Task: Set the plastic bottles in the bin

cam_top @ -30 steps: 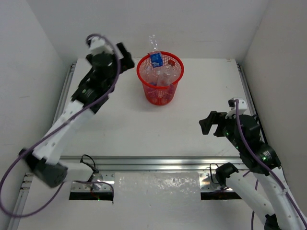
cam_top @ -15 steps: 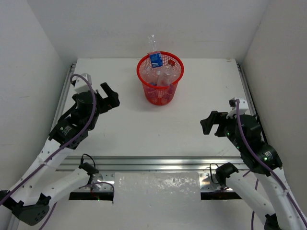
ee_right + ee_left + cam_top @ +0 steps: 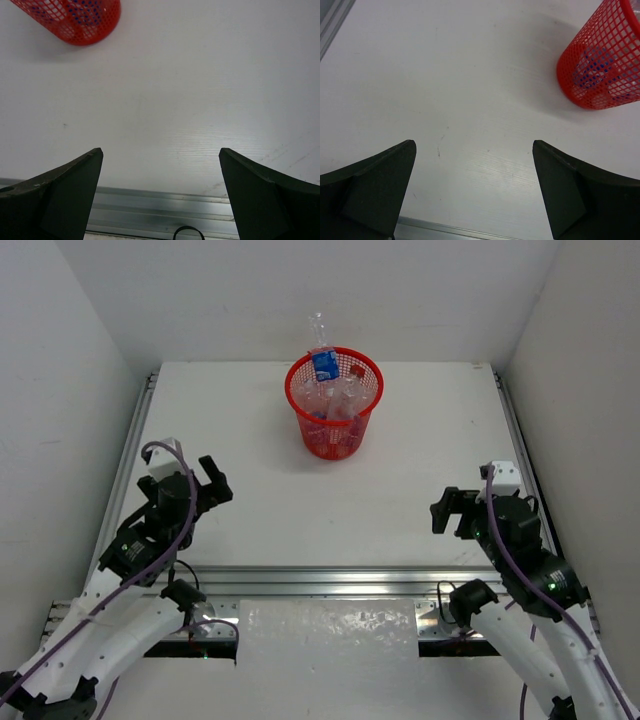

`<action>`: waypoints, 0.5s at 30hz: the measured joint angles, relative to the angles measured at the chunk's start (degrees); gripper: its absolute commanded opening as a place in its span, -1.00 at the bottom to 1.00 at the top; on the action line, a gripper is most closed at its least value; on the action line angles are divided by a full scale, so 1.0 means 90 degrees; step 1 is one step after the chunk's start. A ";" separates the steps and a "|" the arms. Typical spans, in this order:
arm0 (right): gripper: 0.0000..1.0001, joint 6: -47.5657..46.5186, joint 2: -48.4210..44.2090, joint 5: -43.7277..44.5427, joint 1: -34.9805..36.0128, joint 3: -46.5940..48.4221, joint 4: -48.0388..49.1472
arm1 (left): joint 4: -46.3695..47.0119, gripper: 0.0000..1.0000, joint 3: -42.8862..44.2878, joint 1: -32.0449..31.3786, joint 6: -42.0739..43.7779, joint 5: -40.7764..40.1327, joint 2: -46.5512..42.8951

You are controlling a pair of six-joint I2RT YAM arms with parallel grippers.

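Note:
The red mesh bin (image 3: 334,405) stands at the back middle of the white table. Several clear plastic bottles (image 3: 330,395) lie inside it; one with a blue label (image 3: 323,364) leans on the far rim and sticks out above it. The bin also shows in the left wrist view (image 3: 602,62) at upper right and in the right wrist view (image 3: 75,17) at upper left. My left gripper (image 3: 212,482) is open and empty near the front left. My right gripper (image 3: 447,510) is open and empty near the front right. No bottle lies on the table.
A metal rail (image 3: 320,580) runs along the table's front edge, and it shows under both wrist views (image 3: 160,210). White walls close in the left, back and right sides. Side rails (image 3: 130,455) border the table.
My left arm has pulled back from beside the bin to the front left of the table, gripper open. My right gripper has drawn back a little toward the front edge.

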 measured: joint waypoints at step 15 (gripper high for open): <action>0.98 -0.0090 -0.0056 -0.0063 0.0000 -0.0491 0.0090 | 0.0270 0.99 -0.0410 0.0000 0.0024 -0.0168 -0.0733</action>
